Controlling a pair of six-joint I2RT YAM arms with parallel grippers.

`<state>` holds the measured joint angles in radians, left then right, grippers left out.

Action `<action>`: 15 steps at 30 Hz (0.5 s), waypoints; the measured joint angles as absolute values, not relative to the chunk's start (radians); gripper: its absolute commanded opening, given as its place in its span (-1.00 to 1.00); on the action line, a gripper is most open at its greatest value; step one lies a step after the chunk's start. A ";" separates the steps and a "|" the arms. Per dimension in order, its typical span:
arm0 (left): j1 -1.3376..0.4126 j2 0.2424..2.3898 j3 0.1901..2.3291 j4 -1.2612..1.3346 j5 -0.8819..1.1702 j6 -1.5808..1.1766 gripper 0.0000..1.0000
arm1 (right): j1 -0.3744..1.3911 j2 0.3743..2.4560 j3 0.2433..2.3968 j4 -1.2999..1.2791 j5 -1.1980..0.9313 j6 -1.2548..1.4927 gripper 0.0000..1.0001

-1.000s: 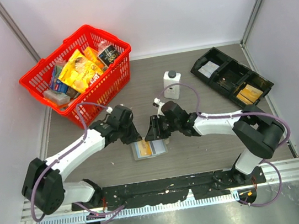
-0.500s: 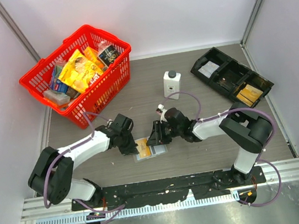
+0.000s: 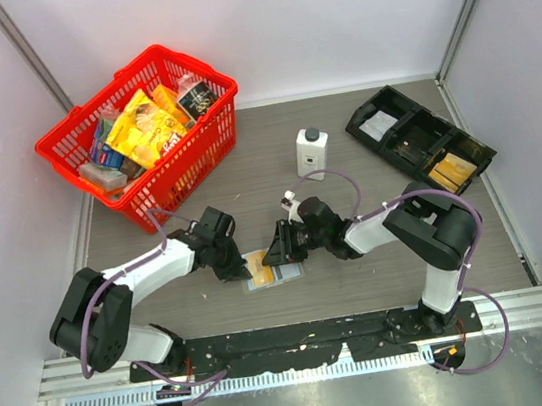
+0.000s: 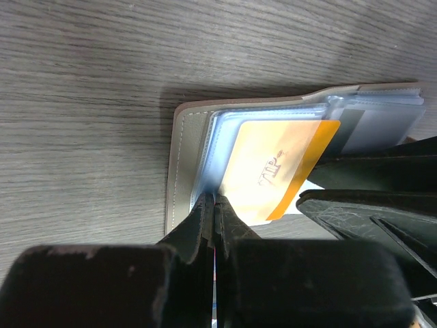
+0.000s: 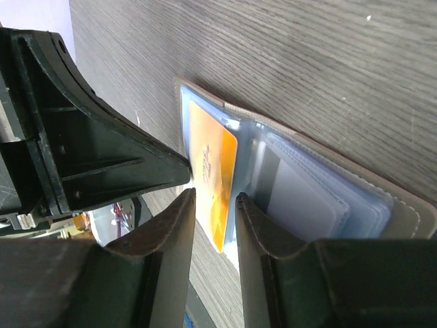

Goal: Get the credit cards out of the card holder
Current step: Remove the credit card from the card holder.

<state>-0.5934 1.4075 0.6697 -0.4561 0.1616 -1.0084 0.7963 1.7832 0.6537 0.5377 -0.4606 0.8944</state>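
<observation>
1. Both arms have sunk lower than a second ago. The left gripper (image 3: 243, 267) has closed fully and the right gripper (image 3: 276, 255) has narrowed.
2. We see the flat taupe stitched card holder (image 3: 273, 273) lying open on the grey wood-grain desk (image 3: 384, 288), centre near, between the two grippers.
3. Left jaws meet at the holder's left sleeve edge, probably to pin it; we cannot tell if they pinch anything.
4. Right jaws stand part open astride the protruding orange plastic card (image 5: 212, 164), not yet clamped, placed to draw it out.
</observation>
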 measured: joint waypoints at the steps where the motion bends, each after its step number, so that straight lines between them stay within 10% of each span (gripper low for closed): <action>1: -0.593 1.407 0.669 -0.455 0.162 -1.010 -1.00 | 0.796 1.787 0.654 0.543 -0.466 0.894 -0.42; 15: -0.588 1.406 0.666 -0.451 0.169 -1.011 -1.00 | 0.783 1.822 0.652 0.588 -0.505 0.901 -0.98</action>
